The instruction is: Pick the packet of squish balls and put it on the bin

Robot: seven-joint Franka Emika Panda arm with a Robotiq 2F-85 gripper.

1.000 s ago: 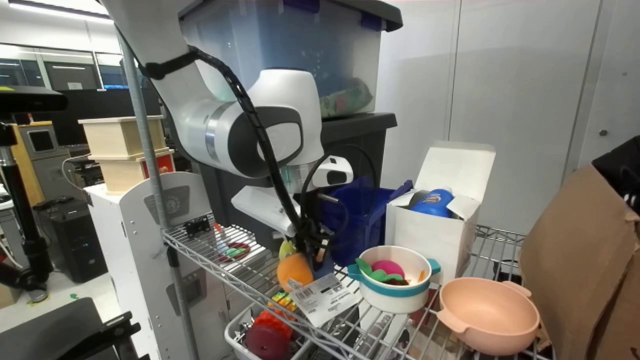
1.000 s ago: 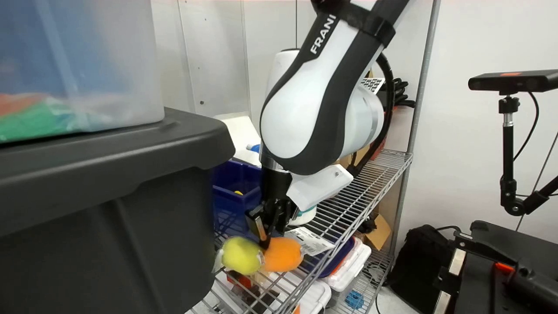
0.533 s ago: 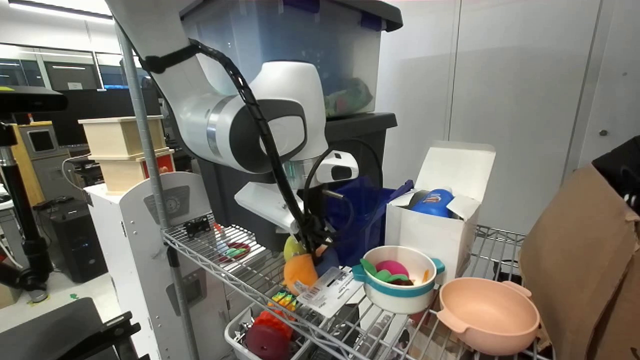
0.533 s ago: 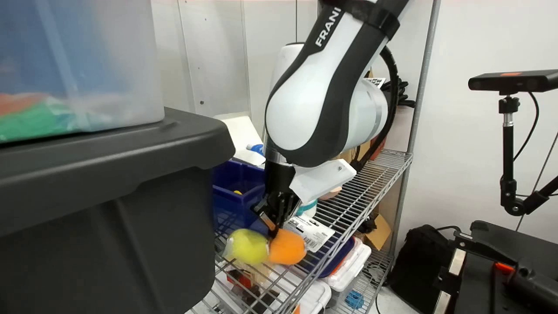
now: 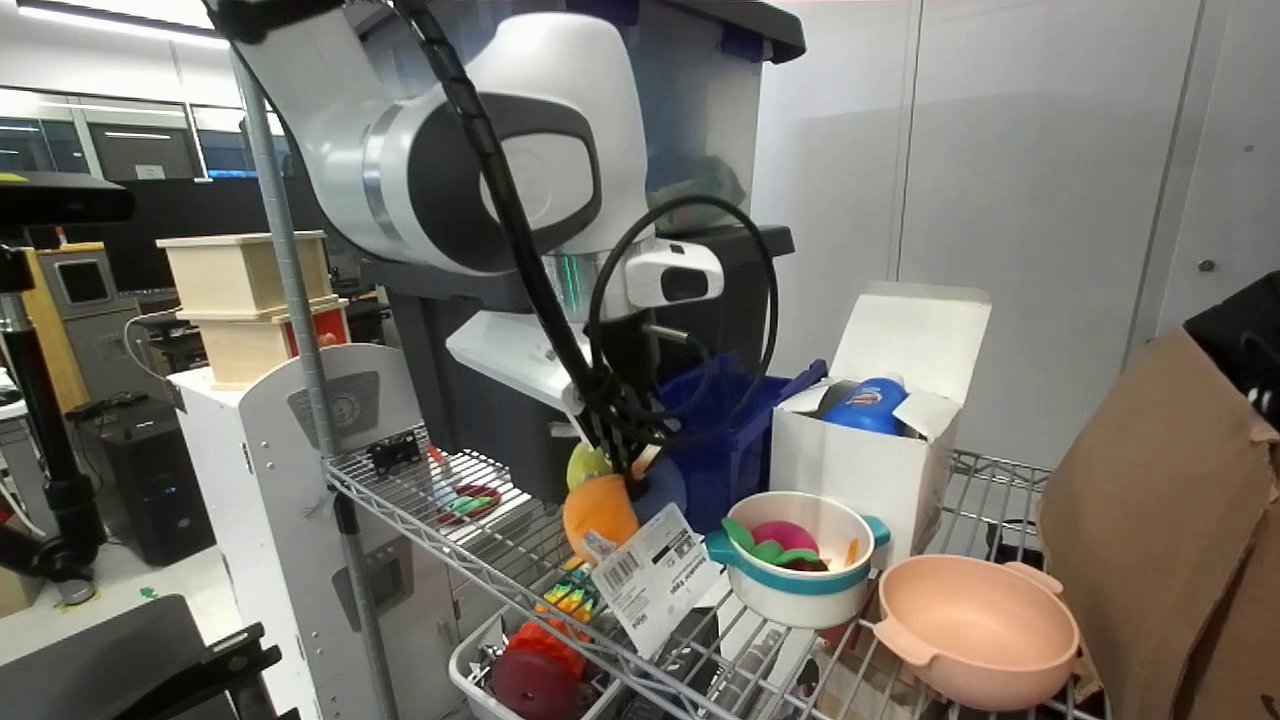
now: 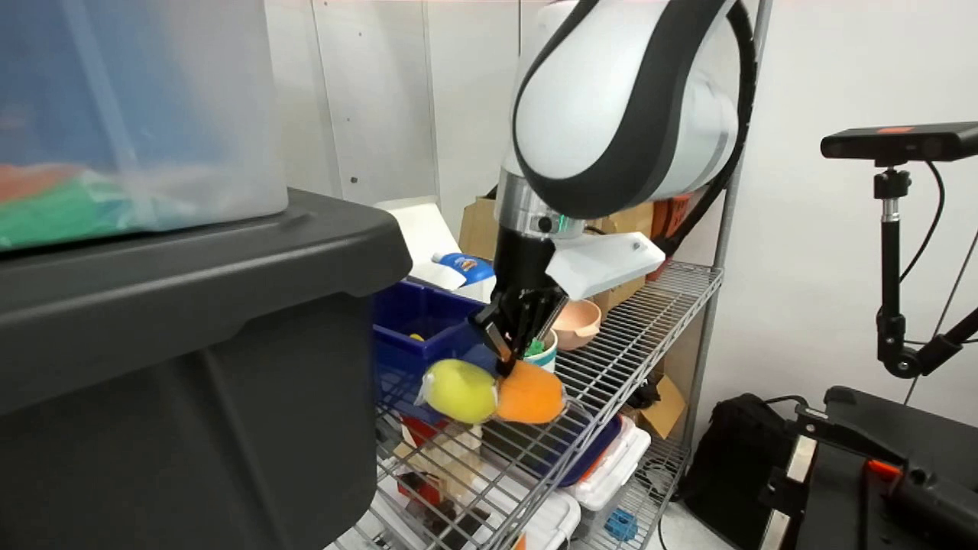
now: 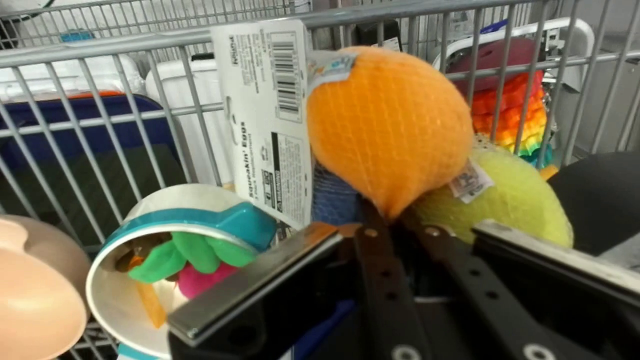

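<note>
Beneath the blue bin [image 6: 405, 359] runs the wire desk [image 6: 680, 296], and near the bin looms the dark grey tote [image 6: 260, 428]. Just beside the bin sits the white box [image 5: 850, 480]. Also just beside the bin, outside it and seemingly below its rim, hangs the packet of squish balls [image 6: 489, 397]. I judge it light for its bulk and soft, likelier to swing and sag than to break. Its label card [image 7: 267, 127], tilted near the bin, looks stiffer; it could bend or snag on the rim, so it makes a poor handle. The orange ball [image 7: 392, 120], the yellow-green ball [image 7: 510, 195] and a mostly hidden blue ball [image 7: 334, 200] show a netted skin that should grip well, yet a round side may squash and roll out. The jaws are narrow, holding the packet by the gathered neck [image 7: 389, 205] between the balls, probably the best place: thin, flexible, easily pinched.
</note>
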